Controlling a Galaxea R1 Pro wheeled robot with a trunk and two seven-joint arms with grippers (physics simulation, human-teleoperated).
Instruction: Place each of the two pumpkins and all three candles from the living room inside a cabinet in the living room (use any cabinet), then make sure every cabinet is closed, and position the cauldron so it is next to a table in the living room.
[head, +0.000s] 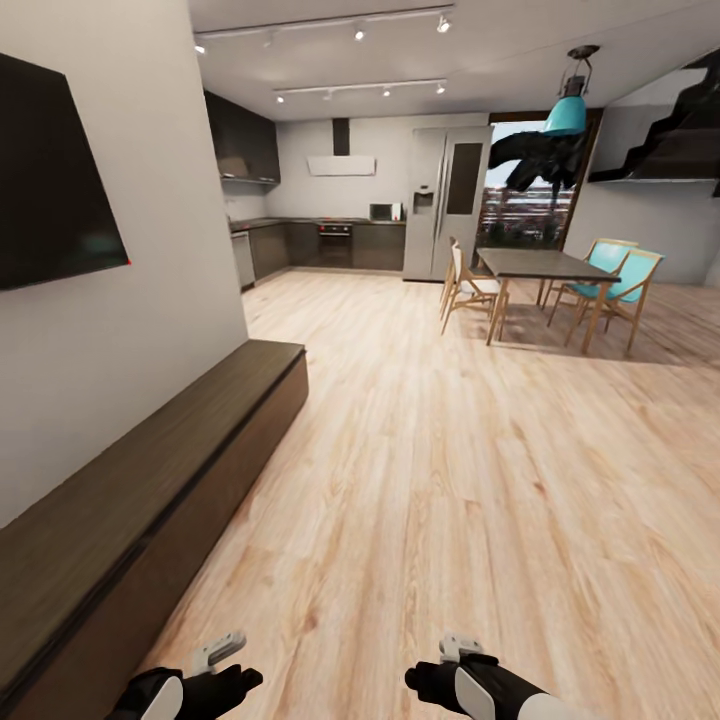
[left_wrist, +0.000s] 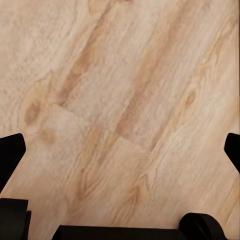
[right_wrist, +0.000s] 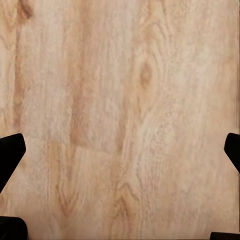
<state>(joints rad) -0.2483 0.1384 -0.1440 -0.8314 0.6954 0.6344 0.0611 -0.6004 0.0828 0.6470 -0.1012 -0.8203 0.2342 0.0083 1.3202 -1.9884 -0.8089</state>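
I see both arms low over the plank floor. Left gripper and right gripper are spread wide, holding nothing, with bare wood between the fingertips. The cabinet runs along the wall on my left, all fronts shut, top bare, under the black TV. Farther off are the dining table with chairs, then the kitchen units and fridge.

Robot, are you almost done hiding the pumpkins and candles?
Hard to tell. The long dark cabinet by the wall looks shut. Both grippers, left and right, are open and hold nothing, hanging over bare wood floor. I can't see whether pumpkins or candles are inside, so they and the cauldron may still be left.
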